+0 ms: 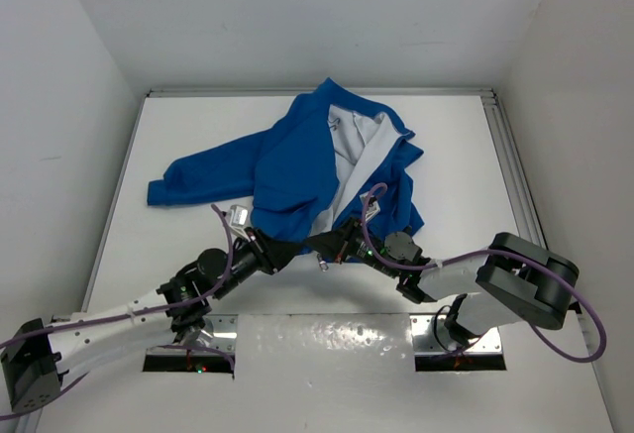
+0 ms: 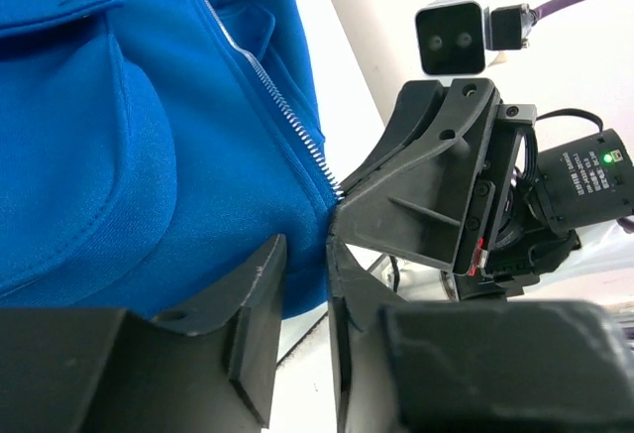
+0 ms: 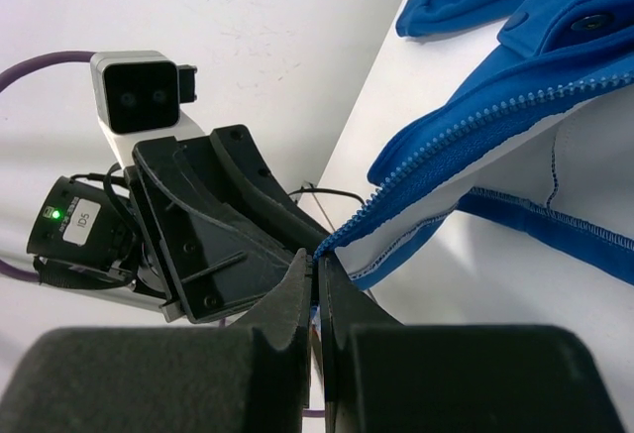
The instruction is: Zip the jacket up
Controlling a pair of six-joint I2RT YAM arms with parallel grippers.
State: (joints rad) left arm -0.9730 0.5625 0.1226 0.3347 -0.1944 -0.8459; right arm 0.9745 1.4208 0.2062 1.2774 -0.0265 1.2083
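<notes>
- The jacket (image 1: 287,161) is spread on the bench (image 1: 456,156), between the middle and the far edge. One sleeve is stretched toward the left edge and the hem is turned toward the near edge.
- The front is found open. The white lining (image 1: 362,156) is exposed between the two panels in the top view, and no length of joined zipper is seen.
- The left claw (image 1: 285,253) is set at the hem of the left-hand panel. In its wrist view the fingers (image 2: 260,289) are drawn narrow, with blue fabric pinched between them just below the zipper teeth (image 2: 282,106).
- The right claw (image 1: 332,243) is set at the hem of the other panel. Its jaws are nearly closed on the bottom end of that panel's zipper tape (image 3: 342,235).
- The two claws are held just beside each other, at the near edge of the jacket and about the middle of the bench.
- Progress is judged early: both bottom ends are gripped and brought near, but they are not seen engaged. Seating of the ends and the whole run up to the collar are judged outstanding.
- The slider and pull cannot be made out in any view.
- No container is seen on the bench. A pocket flap (image 2: 59,17) is noted on the jacket, and its contents cannot be told.
</notes>
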